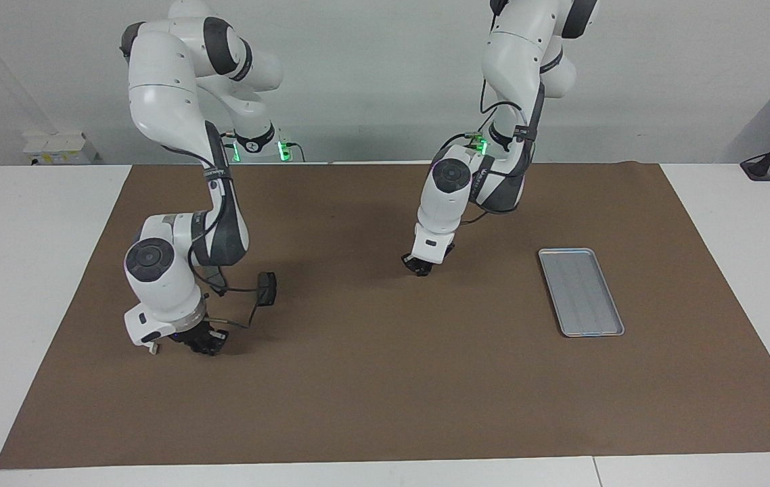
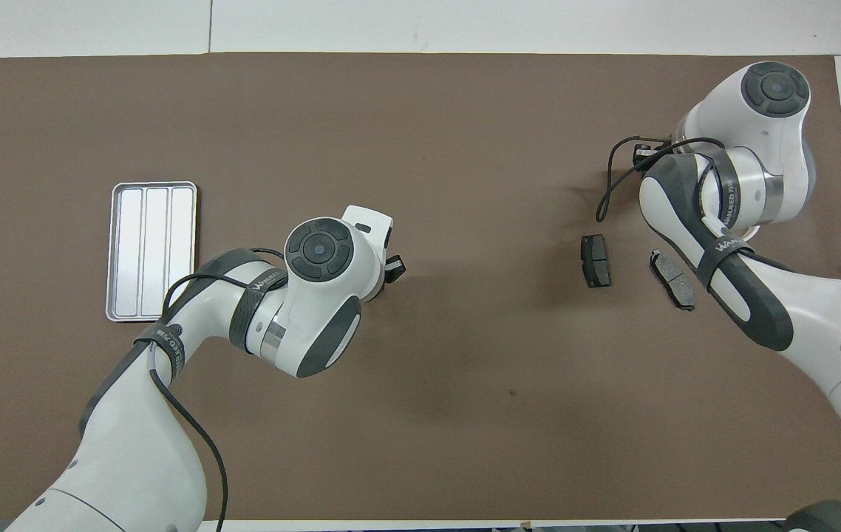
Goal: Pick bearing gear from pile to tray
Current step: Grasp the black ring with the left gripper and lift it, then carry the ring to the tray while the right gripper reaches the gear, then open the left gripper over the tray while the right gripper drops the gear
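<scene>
Covering a white table [image 1: 33, 270], a brown mat [image 1: 385, 379] holds the tray [image 1: 580, 291]; neither pincer's state shows.

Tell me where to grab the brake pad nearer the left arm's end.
Pinch the brake pad across its long edges at mid-length, from straight above: it lies flat, long axis running away from the robots, apart from the other pad.
</scene>
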`<state>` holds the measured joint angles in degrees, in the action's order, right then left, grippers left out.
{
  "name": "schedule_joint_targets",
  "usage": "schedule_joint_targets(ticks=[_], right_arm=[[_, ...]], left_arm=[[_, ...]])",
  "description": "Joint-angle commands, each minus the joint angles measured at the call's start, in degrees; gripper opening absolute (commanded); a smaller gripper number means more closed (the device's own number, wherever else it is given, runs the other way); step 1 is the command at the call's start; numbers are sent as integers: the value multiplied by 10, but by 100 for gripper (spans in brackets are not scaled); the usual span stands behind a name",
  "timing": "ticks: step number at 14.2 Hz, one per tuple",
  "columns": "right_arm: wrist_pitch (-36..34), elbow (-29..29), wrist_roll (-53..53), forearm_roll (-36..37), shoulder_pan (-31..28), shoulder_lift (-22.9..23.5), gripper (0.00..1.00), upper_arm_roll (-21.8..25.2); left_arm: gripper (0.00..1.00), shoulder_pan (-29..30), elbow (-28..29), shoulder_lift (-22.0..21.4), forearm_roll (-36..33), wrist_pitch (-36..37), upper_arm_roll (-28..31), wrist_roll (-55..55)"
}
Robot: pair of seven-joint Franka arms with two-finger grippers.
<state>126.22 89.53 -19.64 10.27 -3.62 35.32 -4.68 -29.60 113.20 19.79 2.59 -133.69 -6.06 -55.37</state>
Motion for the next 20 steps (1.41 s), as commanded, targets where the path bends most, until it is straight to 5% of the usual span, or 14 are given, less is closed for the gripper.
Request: schedule_joint_targets(ticks=[1,4,9,13,16,20], right_arm=[[-16,0,-4,6,-13,6,0,-6],[-103,-49,2,11,-7,2,0,-9],[-238,-88,41,9,-3,-63,0,-31],[-344,-132,9,-5,5,-110,0,-105],[-378,-166,-163,-37,32,-111,0,-170],[-296,-161,-459,-53,155,-104,0,-176]], left_arm=[[0,2,-27,0,-13,52,10,-1],[0,40,-44,-39,-36,123,9,31],[0,199,4,-132,-35,227,9,326],[0,320,58,-146,-35,159,9,528],[0,350,131,-160,-35,71,9,545],[0,360,142,-147,-35,42,9,542]])
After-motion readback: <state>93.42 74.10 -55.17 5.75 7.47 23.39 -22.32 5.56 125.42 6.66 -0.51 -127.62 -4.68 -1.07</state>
